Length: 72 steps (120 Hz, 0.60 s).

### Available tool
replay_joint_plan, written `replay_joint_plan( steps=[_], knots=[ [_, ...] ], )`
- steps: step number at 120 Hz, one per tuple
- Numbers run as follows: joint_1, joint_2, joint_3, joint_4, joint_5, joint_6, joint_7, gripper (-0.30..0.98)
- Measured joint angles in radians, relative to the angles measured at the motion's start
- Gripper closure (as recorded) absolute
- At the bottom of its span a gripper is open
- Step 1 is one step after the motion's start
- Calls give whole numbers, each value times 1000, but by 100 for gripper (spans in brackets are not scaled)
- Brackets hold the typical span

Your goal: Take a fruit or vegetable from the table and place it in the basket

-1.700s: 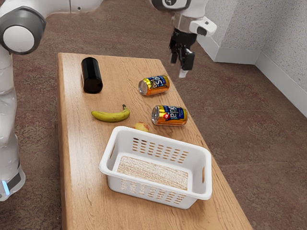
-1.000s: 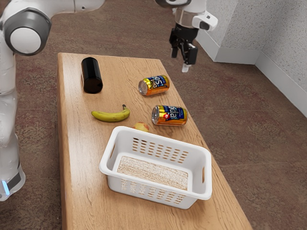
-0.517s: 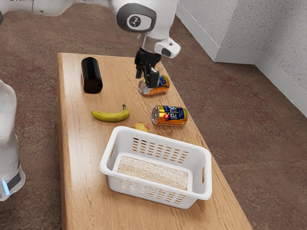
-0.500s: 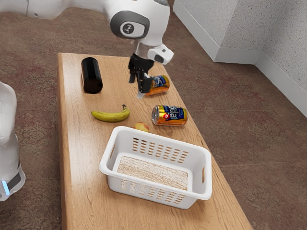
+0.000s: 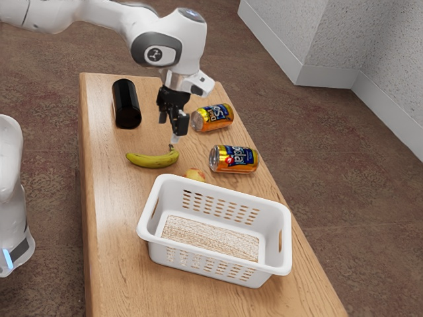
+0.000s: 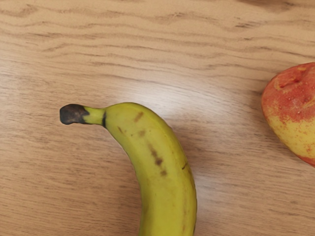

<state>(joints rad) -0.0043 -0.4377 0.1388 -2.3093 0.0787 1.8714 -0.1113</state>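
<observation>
Two jaws stand apart above the banana (image 5: 153, 160), bare wood between it and the basket rim (image 5: 165, 177).

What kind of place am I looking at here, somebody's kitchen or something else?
Probably a simulated robot test room rather than a kitchen: a robot arm reaches over a plain wooden table, set with a white basket and a banana, beside bare speckled walls.

Glossy black cylinder (image 5: 126, 104), shiny metal cans (image 5: 233, 159), grained wood table (image 5: 119, 224), smooth plastic basket (image 5: 215, 255)
</observation>
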Motion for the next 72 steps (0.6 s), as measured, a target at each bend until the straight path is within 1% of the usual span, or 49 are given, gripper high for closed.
replay_joint_plan(
  steps=[19, 39, 72],
  knots=[
    [1, -9, 8, -50, 0, 43, 0, 0],
    [1, -15, 45, -89, 0, 69, 0, 0],
    [0, 6, 47, -116, 1, 118, -1, 0]
  ],
)
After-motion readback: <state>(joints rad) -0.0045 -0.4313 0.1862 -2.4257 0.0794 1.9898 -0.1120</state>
